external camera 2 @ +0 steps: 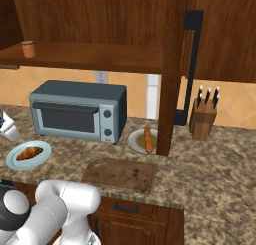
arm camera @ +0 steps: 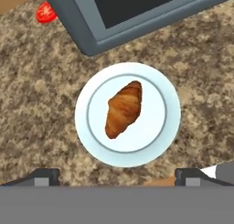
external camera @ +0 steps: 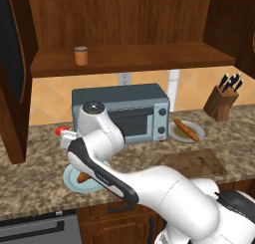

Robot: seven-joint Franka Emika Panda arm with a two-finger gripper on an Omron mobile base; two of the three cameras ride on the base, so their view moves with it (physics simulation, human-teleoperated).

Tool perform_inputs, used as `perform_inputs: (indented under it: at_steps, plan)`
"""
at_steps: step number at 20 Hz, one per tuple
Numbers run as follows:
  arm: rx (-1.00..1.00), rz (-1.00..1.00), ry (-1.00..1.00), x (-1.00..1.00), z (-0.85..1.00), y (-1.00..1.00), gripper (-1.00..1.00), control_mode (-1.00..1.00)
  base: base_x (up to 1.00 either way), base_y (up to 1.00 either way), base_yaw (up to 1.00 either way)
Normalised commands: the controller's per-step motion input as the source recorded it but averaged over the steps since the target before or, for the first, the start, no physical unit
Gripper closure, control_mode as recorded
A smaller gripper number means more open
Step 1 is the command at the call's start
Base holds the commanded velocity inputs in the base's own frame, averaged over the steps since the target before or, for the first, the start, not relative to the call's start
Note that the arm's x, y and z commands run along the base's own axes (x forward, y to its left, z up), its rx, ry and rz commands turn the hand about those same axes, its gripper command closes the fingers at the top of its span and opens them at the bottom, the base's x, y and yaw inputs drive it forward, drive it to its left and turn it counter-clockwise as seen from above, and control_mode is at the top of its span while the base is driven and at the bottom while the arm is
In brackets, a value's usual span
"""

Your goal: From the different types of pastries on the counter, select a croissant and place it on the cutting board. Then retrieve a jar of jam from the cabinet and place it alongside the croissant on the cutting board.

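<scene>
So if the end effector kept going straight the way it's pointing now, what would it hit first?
Most likely the croissant, which lies on the light blue plate almost centred ahead of the open end effector. Nothing appears in between, though depth is hard to judge.

we are seeing even, soft rendered light with no glare. the cabinet (external camera: 124,19) interior is sitting dim, and faint shadow is pooling under its shelf. edges are looking slightly pixelated, and the hand view is showing no blur.
</scene>
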Motion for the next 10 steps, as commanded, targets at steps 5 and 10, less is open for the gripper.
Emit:
perform_inputs:
  at_steps: [5,10]
  plan:
    - [-0.03,0.0,0.0,0.04,-0.43,-0.14,-1.0,-1.0,0.0,0.0,0.0]
    - [0.02,-0.01,0.0,0.5,-0.06,-0.12,-1.0,-1.0,0.0,0.0,0.0]
